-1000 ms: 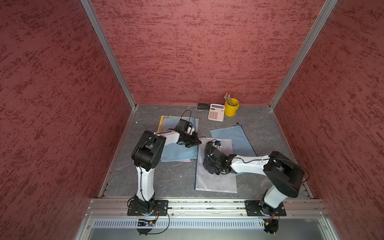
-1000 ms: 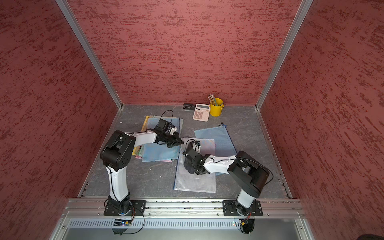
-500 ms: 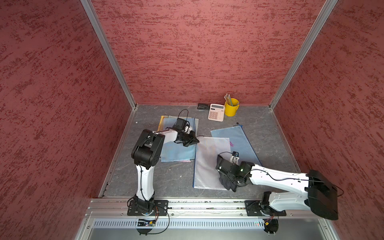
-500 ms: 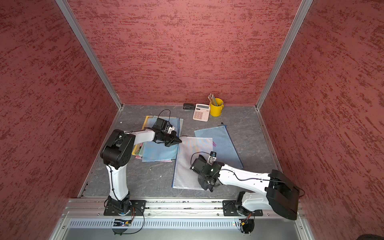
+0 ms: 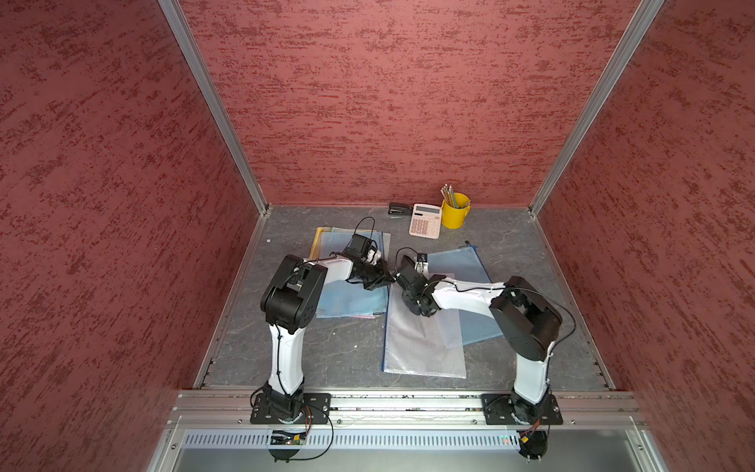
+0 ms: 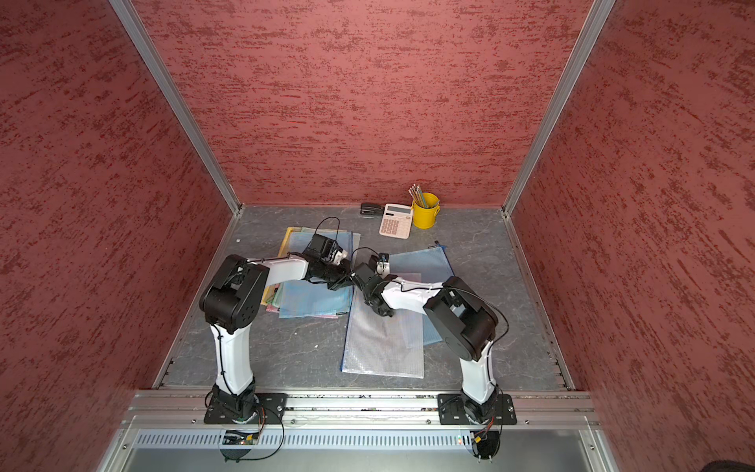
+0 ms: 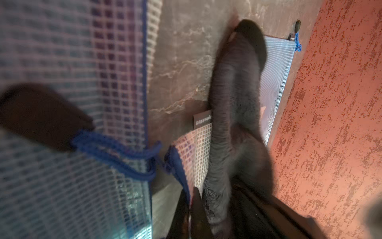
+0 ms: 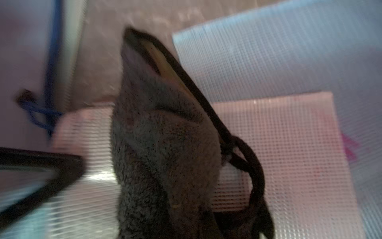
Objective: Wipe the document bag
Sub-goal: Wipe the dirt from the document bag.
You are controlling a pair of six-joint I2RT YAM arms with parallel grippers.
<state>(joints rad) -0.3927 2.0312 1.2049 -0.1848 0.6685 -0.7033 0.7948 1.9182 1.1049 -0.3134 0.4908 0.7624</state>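
The document bag (image 5: 425,343), a clear mesh pouch with a blue edge, lies flat mid-table in both top views (image 6: 384,347). My left gripper (image 5: 388,280) is shut on the bag's far left corner; in the left wrist view its jaws (image 7: 189,207) pinch the blue-trimmed edge (image 7: 179,165). My right gripper (image 5: 417,304) is shut on a dark grey cloth (image 8: 161,144), which presses on the far end of the bag (image 8: 289,155). The cloth hides the right fingers. The cloth (image 7: 233,99) also hangs beside the left jaws.
A blue mesh bag (image 5: 461,261) lies partly under the document bag on the right. A stack of coloured bags (image 5: 351,300) sits under the left arm. A stapler (image 5: 399,209), a calculator (image 5: 425,220) and a yellow pencil cup (image 5: 454,210) stand at the back wall.
The right arm dragged the cloth along the bag toward the front edge, then back to its far end. The left gripper kept its hold on the corner and barely shifted.
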